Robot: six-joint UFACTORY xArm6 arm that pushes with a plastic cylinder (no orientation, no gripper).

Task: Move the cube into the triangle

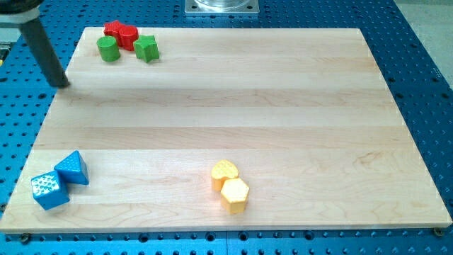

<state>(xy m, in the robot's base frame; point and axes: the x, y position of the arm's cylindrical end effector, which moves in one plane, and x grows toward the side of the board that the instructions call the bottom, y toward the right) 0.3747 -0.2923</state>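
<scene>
A blue cube (49, 190) sits at the board's bottom left corner. A blue triangle block (73, 167) lies just above and to the right of it, touching it. My tip (62, 84) is at the board's left edge near the view's top, far above both blue blocks and just below and left of the green cylinder.
A red block (120, 32), a green cylinder (107, 49) and a green star-like block (146, 48) cluster at the top left. A yellow heart (224, 172) and a yellow hexagon (235, 194) touch each other at the bottom centre. The wooden board (283, 106) lies on a blue perforated table.
</scene>
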